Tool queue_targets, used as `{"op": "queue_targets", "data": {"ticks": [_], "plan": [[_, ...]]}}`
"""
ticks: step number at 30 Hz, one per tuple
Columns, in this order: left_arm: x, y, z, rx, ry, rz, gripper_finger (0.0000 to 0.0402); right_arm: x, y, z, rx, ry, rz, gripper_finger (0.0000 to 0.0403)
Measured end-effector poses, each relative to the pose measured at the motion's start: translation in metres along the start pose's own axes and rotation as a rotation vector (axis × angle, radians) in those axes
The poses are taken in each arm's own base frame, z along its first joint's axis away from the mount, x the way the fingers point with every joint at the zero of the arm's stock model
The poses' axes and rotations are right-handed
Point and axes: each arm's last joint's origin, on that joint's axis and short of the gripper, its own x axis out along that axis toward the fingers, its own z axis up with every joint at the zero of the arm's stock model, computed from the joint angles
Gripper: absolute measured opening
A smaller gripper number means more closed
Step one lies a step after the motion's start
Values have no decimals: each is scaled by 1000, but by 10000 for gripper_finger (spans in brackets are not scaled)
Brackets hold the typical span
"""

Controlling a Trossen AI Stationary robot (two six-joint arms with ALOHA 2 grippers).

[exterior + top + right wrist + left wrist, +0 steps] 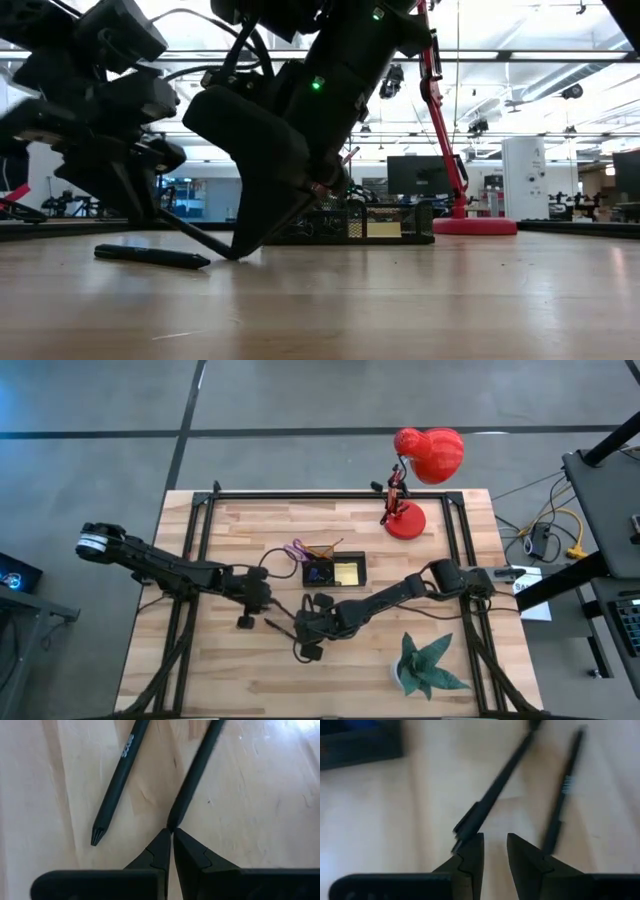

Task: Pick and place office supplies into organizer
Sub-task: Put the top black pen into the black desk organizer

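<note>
Two thin dark pens are near the table's middle. One pen lies flat on the wood, also seen as the pen in the low view. My right gripper is shut on one end of the other pen, which slants up toward my left gripper. That gripper stands open with nothing between its fingers, and this pen's clip end is just beside one fingertip. The black organizer sits farther back, holding a yellow pad. Purple-handled scissors and an orange pencil lie at its far left corner. My right gripper pinches the very end of the pen between its two fingertips, which slant down from the table's right and meet the pen at a wide angle. That end is down near the wood, and the rest slants up away from the fingers. Whether my left gripper touches the clip end, I cannot tell.
A red desk lamp stands at the far right. A green paper plant stands at the near right. Bare wood lies along the near left.
</note>
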Motion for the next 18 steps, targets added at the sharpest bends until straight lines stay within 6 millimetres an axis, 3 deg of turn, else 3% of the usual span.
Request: {"op": "queue_targets", "data": {"ticks": [5, 18], "plan": [[-1, 4, 0, -6, 6, 120, 70, 1, 0, -1, -1, 4, 0, 13], [-1, 4, -1, 79, 26, 123, 70, 0, -1, 0, 1, -6, -10, 13]]}}
